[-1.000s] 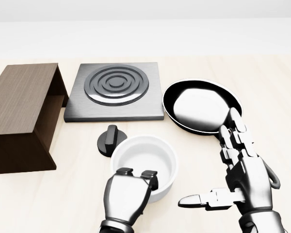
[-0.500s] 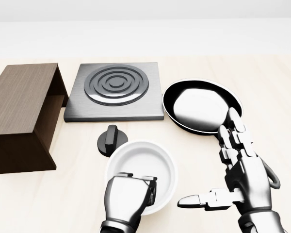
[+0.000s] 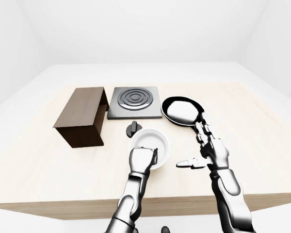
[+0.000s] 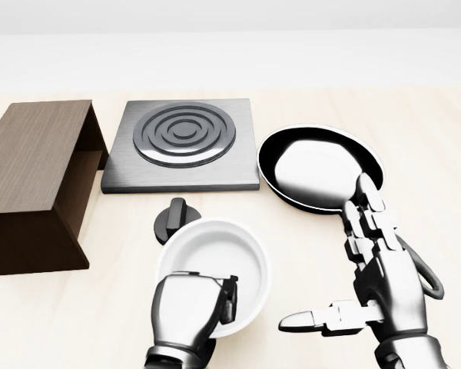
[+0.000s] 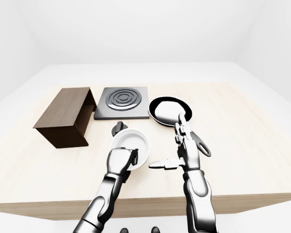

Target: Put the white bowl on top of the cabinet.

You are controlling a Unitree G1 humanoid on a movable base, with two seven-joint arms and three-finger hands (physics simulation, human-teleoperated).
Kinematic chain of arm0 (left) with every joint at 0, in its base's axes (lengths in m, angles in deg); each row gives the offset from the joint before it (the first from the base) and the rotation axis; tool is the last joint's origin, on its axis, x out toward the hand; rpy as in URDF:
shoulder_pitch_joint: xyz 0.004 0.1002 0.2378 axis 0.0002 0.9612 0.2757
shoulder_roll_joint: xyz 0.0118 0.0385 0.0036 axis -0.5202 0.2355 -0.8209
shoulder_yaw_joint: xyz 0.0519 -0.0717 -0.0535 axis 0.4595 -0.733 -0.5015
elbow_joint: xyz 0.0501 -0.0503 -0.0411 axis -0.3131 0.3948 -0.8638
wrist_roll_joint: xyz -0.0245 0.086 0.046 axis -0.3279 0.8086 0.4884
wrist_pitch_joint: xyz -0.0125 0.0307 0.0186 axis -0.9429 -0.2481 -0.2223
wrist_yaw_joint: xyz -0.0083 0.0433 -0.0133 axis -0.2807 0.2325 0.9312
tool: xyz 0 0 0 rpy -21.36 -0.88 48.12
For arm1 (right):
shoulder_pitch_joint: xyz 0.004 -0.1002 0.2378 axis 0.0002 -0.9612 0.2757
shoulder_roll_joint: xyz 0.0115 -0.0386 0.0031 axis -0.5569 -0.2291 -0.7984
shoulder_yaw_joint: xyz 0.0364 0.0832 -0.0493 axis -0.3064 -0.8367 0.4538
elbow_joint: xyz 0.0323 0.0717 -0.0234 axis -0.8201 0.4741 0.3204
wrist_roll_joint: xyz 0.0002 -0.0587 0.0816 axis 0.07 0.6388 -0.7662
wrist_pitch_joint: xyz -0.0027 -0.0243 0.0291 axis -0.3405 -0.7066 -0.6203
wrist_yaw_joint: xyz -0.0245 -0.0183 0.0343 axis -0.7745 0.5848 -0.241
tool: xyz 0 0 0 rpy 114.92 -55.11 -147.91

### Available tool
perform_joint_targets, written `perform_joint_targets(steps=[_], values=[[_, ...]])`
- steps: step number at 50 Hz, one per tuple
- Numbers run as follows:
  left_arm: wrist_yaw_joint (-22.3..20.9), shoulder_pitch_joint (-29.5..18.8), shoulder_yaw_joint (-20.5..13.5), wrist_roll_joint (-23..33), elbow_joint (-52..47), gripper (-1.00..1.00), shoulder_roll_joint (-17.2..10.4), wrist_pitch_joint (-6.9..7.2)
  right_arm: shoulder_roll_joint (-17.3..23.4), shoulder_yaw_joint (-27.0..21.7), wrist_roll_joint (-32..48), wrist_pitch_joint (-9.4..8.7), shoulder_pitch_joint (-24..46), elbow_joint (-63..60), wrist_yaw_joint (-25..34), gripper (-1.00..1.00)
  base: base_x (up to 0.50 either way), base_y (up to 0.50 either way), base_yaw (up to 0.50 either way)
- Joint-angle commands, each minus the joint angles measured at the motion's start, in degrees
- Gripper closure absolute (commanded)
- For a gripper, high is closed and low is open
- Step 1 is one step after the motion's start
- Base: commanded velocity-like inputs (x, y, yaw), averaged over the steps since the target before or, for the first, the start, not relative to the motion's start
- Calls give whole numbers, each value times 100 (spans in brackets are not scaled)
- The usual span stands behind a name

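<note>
The white bowl (image 4: 213, 265) is low in the head view, tilted and held off the table. My left hand (image 4: 190, 307) is shut on its near rim, fingers curled over the edge. The dark wooden cabinet (image 4: 32, 181) stands at the left of the head view, its open side facing right. My right hand (image 4: 373, 265) is to the right of the bowl, open, fingers spread and thumb pointing left, holding nothing.
A grey stove plate (image 4: 183, 143) with ring burner lies at the upper middle. Its black knob (image 4: 175, 220) sits just above the bowl. A black frying pan (image 4: 320, 167) lies at the right, its handle running under my right hand.
My left hand has drawn the bowl down and to the left in the head view and tilted it. The right hand shifted slightly down.
</note>
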Motion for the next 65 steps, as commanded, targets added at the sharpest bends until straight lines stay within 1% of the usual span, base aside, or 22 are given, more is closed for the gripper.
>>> perform_joint_targets(steps=[1,12,19,22,26,27,29,30,32,35,37,38,41,42,45,46,50,51,52,57,59,65], values=[[-199,124,-55,249,-1010,100,-104,0,-11,53,41,0,-8,28,-16,-100,0,0,0],[-428,363,41,467,-1844,100,-115,0,-2,36,13,0,-28,-30,17,-100,0,0,0],[-656,626,229,664,-2441,100,-160,0,0,21,9,0,8,12,13,-100,0,0,0],[-775,617,213,718,-2625,100,-176,0,2,21,7,0,4,18,20,-100,0,0,0],[-1015,537,80,788,-2900,100,-189,0,3,20,7,0,6,36,22,-100,0,0,0],[-1155,495,30,824,-3060,100,-197,0,3,22,11,0,2,37,22,-100,0,0,0],[-1231,464,-14,868,-3110,100,-189,0,2,21,8,0,2,37,23,-100,0,0,0],[-1437,370,-75,926,-3213,100,-197,0,-1,31,18,0,0,48,22,-100,0,0,0],[-1597,246,-197,1008,-3245,100,-181,0,-2,38,22,0,-5,42,20,-100,0,0,0],[-1985,-15,-410,1071,-3411,100,-159,0,-1,39,27,0,2,60,19,-100,0,0,0],[-2169,-192,-541,1097,-3422,100,-147,0,1,38,23,0,3,64,21,-100,0,0,0],[-2342,-409,-676,1127,-3369,100,-157,0,-1,40,29,0,-4,59,18,-100,0,0,0],[-2354,-421,-697,1137,-3365,100,-145,0,-1,41,29,0,-5,59,17,-100,0,0,0],[-2628,-665,-797,1219,-3378,100,-143,0,-3,46,35,0,-2,68,14,-100,0,0,0],[-2746,-789,-861,1258,-3367,100,-129,0,-5,52,39,0,-12,56,10,-100,0,0,0],[-2846,-996,-958,1249,-3286,100,-129,0,-6,54,35,0,-28,38,16,-100,0,0,0],[-3134,-1343,-1107,1277,-3346,100,-143,0,-11,65,44,0,-44,26,16,-100,0,0,0],[-3138,-1348,-1109,1278,-3346,100,-144,0,-12,65,45,0,-44,26,16,-100,0,0,0],[-3287,-1530,-1184,1277,-3370,100,-166,0,-11,66,44,0,-42,36,19,-100,0,0,0],[-3428,-1790,-1305,1260,-3340,100,-224,0,-13,73,48,0,-51,30,16,-100,0,0,0],[-3571,-2043,-1430,1243,-3317,100,-298,0,-18,88,55,0,-76,15,20,-100,0,0,0],[-3751,-2309,-1564,1241,-3314,100,-464,0,-23,114,69,0,-88,23,22,-100,0,0,0]])
